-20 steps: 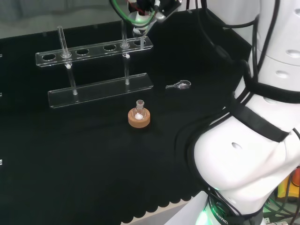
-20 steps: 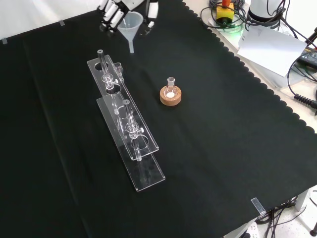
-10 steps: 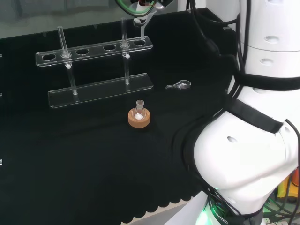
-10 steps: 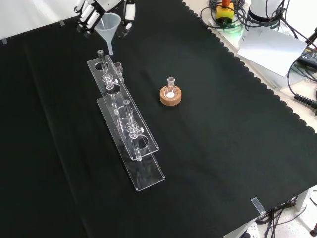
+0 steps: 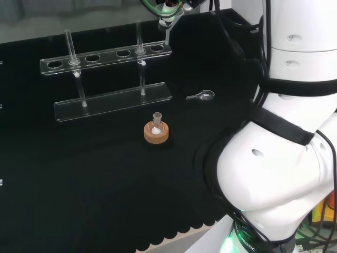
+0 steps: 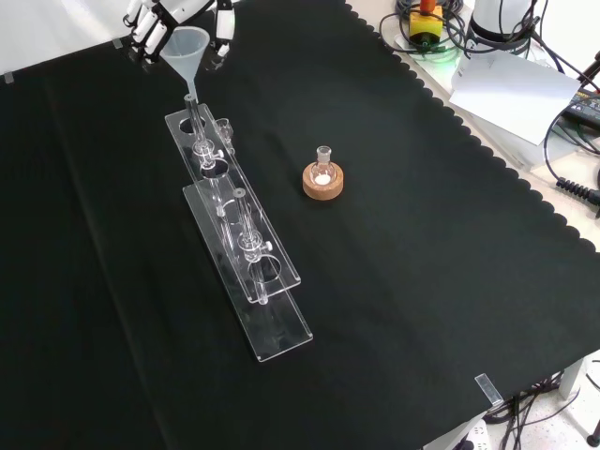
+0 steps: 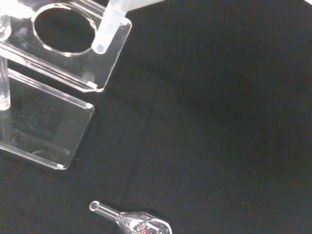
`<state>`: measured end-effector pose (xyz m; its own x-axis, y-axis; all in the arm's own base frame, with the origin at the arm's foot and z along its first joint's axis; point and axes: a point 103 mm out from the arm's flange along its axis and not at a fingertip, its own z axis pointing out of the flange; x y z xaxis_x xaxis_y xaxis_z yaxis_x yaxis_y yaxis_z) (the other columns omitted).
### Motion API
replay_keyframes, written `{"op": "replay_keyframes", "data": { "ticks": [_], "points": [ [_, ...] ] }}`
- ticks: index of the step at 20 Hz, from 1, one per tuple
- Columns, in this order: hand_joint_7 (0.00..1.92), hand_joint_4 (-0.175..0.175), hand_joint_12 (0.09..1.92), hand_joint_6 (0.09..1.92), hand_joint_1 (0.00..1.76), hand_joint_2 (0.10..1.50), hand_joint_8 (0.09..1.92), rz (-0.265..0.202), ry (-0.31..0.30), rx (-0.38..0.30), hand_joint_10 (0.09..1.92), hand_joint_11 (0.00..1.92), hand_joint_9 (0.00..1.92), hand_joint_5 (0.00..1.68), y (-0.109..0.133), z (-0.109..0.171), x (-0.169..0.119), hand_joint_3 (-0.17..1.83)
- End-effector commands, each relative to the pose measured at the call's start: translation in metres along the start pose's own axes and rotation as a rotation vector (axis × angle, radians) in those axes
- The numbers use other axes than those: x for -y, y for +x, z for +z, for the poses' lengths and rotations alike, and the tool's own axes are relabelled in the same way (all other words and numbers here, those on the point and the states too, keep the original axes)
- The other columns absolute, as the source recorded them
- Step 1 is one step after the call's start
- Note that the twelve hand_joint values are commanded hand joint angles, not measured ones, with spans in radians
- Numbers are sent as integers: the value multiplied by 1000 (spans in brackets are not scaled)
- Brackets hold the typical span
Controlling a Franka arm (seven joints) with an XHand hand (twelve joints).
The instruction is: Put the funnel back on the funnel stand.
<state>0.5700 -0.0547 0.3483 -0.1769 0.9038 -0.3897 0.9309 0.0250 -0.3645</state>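
While hand (image 6: 155,21) grips funnel (image 6: 187,49) in front view, wrist view shows spout beside stand's (image 7: 73,53) end hole.

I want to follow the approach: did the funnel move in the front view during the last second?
Yes. The funnel, held in the hand, moved left, from right of the funnel stand to above its far end hole.

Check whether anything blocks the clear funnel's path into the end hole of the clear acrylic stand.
Nothing visible does. The funnel, held in the hand, hangs beside the stand's open end hole, its stem tip outside the rim.
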Motion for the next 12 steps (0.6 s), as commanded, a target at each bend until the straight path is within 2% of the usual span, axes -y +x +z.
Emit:
{"op": "replay_keyframes", "data": {
  "ticks": [1,12],
  "points": [
    [404,41,1290,658,743,836,587,-9,-9,-14,468,587,812,612,-1,3,-9,552],
    [405,40,1289,665,743,838,589,-28,-7,-17,467,589,814,616,7,4,-23,553]
  ]
}}
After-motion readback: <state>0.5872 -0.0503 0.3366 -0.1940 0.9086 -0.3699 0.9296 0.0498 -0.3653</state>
